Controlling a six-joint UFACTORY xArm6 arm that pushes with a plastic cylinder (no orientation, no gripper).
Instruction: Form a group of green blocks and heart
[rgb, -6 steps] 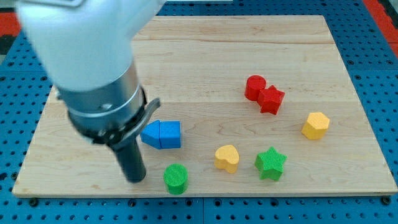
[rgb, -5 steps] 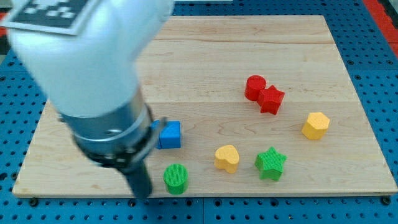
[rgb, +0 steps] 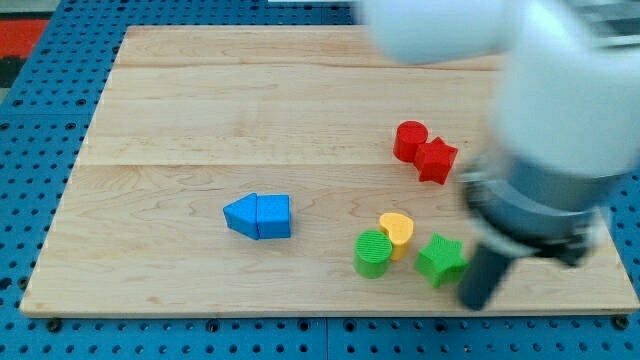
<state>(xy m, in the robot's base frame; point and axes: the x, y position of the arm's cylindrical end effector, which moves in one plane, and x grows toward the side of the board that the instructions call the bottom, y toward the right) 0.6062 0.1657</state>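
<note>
A green cylinder (rgb: 373, 252) sits near the view's bottom, touching a yellow heart (rgb: 398, 231) on its upper right. A green star (rgb: 440, 259) lies just right of them, close to the heart. My tip (rgb: 476, 303) is on the board just right of and below the green star, at the view's bottom right. The arm's big body blurs over the right side and hides what lies behind it.
A red cylinder (rgb: 409, 140) and a red star (rgb: 436, 160) touch each other above the group. Two blue blocks (rgb: 259, 216) lie joined at the board's middle left. The wooden board (rgb: 200, 110) sits on a blue pegboard.
The arm swung from the view's left to the right. The green cylinder has moved right against the yellow heart, which shifted up and right. The yellow hexagon is now hidden behind the arm.
</note>
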